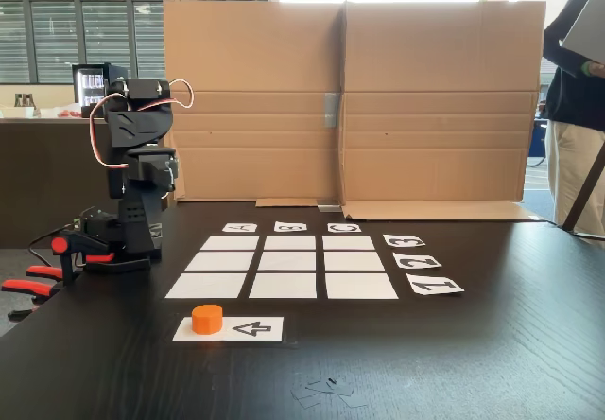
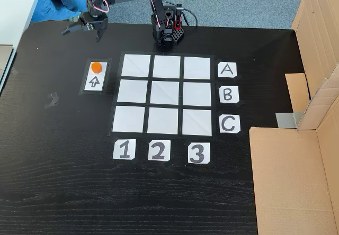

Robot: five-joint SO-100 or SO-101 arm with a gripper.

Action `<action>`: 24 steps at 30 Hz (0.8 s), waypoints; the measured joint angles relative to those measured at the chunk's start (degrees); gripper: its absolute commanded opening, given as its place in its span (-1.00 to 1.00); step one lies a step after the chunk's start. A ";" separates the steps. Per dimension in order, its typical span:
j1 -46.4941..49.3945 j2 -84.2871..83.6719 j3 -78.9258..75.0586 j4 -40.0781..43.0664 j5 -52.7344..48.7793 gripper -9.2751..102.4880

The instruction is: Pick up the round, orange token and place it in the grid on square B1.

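Jaws spread near table (image 2: 63, 182) edge, token (image 2: 96, 66) apart, grid (image 2: 166, 95) bare

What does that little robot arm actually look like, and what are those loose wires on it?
The arm is small and built of blocky matt black segments. Thin red and white cables loop loosely around its upper joints, and more dark wiring gathers at its base. Its gripper is black too, with two slim fingers. Red-handled clamps sit by the base at the table edge.
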 measured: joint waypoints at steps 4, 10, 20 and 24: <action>-1.23 -0.44 2.11 0.00 0.26 0.45; -1.49 -2.72 2.99 0.00 1.85 0.48; -1.93 -8.35 4.22 0.00 2.11 0.48; -2.72 -11.51 3.78 -0.09 2.11 0.48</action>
